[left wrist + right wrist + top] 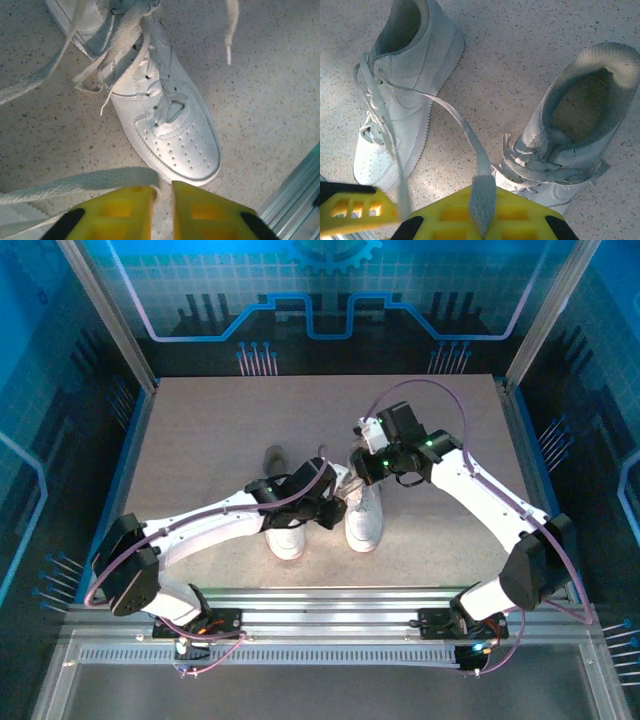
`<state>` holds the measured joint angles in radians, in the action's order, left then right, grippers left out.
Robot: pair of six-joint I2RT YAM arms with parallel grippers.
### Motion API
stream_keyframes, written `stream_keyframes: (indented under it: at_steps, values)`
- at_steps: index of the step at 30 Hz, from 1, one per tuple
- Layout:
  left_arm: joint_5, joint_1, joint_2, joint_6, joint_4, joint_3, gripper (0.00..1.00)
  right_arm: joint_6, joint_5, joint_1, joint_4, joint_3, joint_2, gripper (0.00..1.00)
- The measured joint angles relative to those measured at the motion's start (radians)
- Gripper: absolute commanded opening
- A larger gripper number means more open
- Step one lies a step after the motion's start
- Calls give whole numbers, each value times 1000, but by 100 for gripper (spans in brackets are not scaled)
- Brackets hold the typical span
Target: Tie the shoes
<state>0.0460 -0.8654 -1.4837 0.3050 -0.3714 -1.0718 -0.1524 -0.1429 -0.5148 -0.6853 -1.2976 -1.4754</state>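
Shoes white, perforated toes, side by side; laces untied.

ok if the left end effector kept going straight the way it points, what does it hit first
Probably the lace strand lying just ahead of the left end effector, then the toe of the white sneaker right beyond it. Depth is unclear, so it might pass over the lace.

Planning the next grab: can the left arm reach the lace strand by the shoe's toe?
Likely yes: the lace strand runs right up to the left pincer, nothing lies across it, and the jaws stand slightly apart.
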Motion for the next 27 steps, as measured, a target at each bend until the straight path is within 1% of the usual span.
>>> stream_keyframes:
  at_steps: [5,9,13,15,17,20,21,23,25,27]
  values:
    - [-2,0,-12,-53,11,-20,42,6,0,1,-9,0,0,0]
    - [23,3,-1,-98,10,-40,43,8,0,1,-13,0,0,0]
    - [85,42,98,-95,7,10,48,7,9,-19,-18,-6,-1,0]
    - [121,97,199,-66,12,76,53,-2,14,-55,-19,-19,-3,0]
    - [150,176,320,-13,11,157,56,-17,20,-122,-11,-35,-10,0]
    - [176,328,505,88,-11,274,57,-53,13,-230,10,-50,-40,0]
    - [174,382,560,113,-23,304,58,-66,7,-263,17,-57,-58,0]
    - [149,488,655,145,-64,345,64,-90,1,-328,33,-77,-114,0]
    - [119,551,706,159,-111,355,67,-114,-8,-380,53,-105,-185,0]
    - [84,579,721,166,-145,355,67,-137,-24,-416,77,-134,-257,0]
